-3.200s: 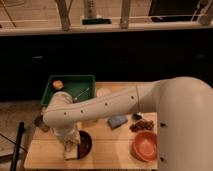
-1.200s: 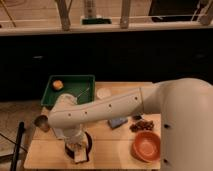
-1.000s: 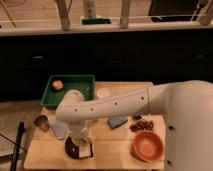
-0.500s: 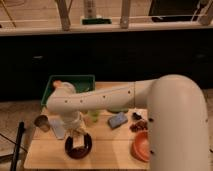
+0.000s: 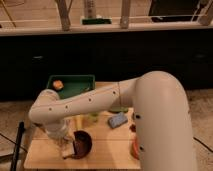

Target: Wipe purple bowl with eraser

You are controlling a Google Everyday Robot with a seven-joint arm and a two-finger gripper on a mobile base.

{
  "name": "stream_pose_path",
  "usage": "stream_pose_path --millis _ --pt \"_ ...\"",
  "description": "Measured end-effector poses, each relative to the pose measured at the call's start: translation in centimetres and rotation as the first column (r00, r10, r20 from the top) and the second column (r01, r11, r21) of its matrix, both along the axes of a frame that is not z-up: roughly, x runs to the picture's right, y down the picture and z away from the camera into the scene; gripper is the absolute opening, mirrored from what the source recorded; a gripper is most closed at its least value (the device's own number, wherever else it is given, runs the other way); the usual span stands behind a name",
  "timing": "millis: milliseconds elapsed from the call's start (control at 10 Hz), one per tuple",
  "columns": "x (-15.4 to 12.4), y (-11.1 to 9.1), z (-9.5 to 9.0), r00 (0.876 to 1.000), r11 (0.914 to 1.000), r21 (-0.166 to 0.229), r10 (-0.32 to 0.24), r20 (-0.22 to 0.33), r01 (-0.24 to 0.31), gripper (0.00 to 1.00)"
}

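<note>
Your robot's white arm (image 5: 95, 101) sweeps left over the wooden counter (image 5: 107, 144), past the green tray (image 5: 77, 86) and blue-grey pad (image 5: 118, 120), its gripper (image 5: 65, 145) low at front left, just beside the purple bowl (image 5: 82, 143), its fingers closed.

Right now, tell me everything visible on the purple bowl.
The purple bowl is small, round and shallow, dark maroon, almost black, with a glossy sheen. It sits on the light wooden table near the front edge, left of centre in the camera view. The gripper reaches down at its left rim and hides that side; whether it touches the bowl is unclear. Nothing can be made out inside it.
</note>
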State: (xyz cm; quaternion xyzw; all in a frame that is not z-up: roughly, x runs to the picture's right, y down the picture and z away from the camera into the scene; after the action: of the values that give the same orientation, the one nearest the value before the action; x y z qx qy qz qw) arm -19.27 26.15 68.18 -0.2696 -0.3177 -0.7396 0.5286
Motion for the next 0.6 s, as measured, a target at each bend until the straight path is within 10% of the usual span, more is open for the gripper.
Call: stream_pose_path --millis 600 --pt "8.4 -0.2 1.3 0.992 0.9966 -0.010 0.080 -0.093 -0.082 0.00"
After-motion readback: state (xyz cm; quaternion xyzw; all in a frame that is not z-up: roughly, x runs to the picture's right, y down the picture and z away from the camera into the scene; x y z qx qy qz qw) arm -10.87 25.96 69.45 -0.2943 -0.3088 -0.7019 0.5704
